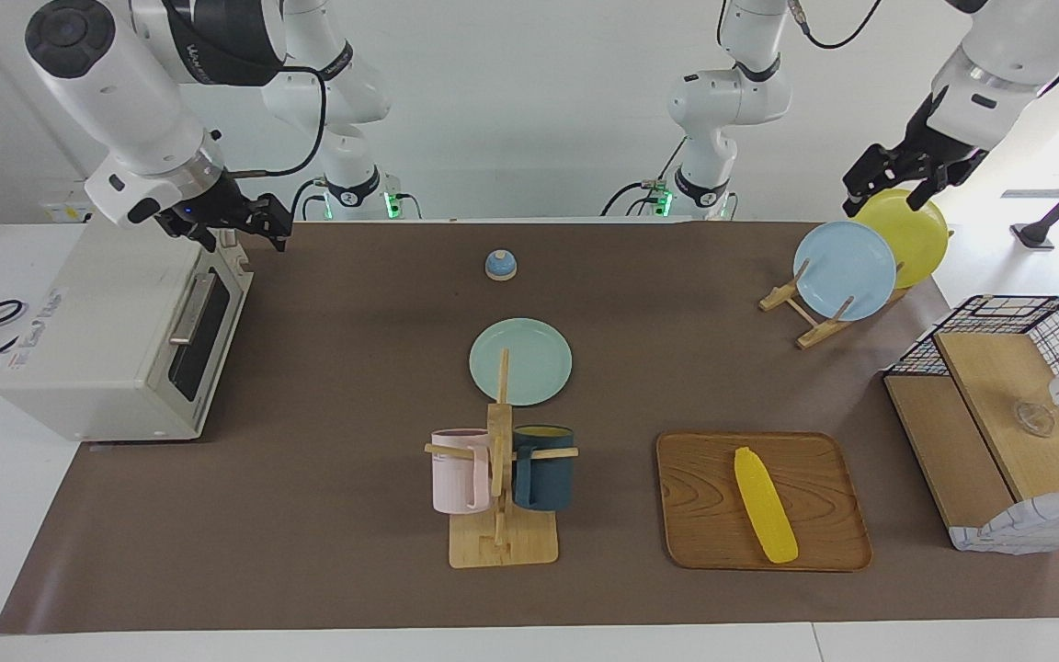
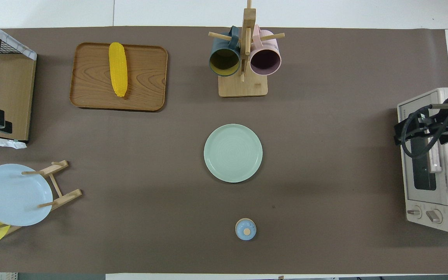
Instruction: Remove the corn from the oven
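Observation:
The yellow corn [image 1: 766, 505] [image 2: 118, 74] lies on a wooden tray [image 1: 824, 538] [image 2: 146, 74], toward the left arm's end of the table and farther from the robots than the green plate. The cream oven [image 1: 97, 349] [image 2: 445, 202] stands at the right arm's end with its dark glass door shut. My right gripper [image 1: 265, 221] [image 2: 405, 132] hangs open and holds nothing over the oven's top front edge, above the door handle [image 1: 187, 308]. My left gripper [image 1: 897, 188] is open and holds nothing high up by the wire-and-wood basket rack.
A mug rack [image 1: 502, 542] holds a pink mug [image 1: 458, 471] and a dark blue mug [image 1: 543, 467]. A green plate [image 1: 529, 363] and a small blue knob [image 1: 500, 265] lie mid-table. A blue plate [image 1: 844, 269] stands in the plate rack. A wire-and-wood basket rack [image 1: 998, 432] stands beside the tray.

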Controlling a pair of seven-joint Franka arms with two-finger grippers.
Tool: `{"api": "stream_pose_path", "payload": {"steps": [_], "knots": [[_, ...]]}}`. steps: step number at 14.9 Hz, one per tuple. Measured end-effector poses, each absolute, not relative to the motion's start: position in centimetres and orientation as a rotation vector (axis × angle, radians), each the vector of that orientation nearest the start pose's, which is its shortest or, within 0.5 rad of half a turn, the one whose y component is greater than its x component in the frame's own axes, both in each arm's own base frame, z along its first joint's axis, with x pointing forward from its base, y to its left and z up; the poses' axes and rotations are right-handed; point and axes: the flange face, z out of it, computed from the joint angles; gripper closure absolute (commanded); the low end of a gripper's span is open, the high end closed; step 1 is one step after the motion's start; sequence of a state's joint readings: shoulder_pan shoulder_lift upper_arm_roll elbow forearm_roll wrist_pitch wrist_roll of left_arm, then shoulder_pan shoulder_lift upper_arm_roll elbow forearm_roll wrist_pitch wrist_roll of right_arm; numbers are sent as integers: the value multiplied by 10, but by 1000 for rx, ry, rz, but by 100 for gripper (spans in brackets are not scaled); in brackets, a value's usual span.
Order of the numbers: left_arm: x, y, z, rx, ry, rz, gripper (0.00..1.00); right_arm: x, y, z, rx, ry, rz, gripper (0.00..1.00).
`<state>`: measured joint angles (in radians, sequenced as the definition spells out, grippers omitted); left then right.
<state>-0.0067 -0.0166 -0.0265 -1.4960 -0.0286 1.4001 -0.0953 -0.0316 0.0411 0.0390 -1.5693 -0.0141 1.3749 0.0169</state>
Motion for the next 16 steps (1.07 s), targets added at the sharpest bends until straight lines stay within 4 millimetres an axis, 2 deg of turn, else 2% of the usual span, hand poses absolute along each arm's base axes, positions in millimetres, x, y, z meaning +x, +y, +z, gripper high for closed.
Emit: {"api": "stream_pose_path", "payload": {"steps": [2, 16], "knots": [[533, -21, 645, -3160, -93, 139, 0, 543, 2, 588, -3135, 16, 370, 0], [536, -23, 647, -3163, -87, 92, 0, 543, 2, 588, -3135, 16, 371, 0]]}}
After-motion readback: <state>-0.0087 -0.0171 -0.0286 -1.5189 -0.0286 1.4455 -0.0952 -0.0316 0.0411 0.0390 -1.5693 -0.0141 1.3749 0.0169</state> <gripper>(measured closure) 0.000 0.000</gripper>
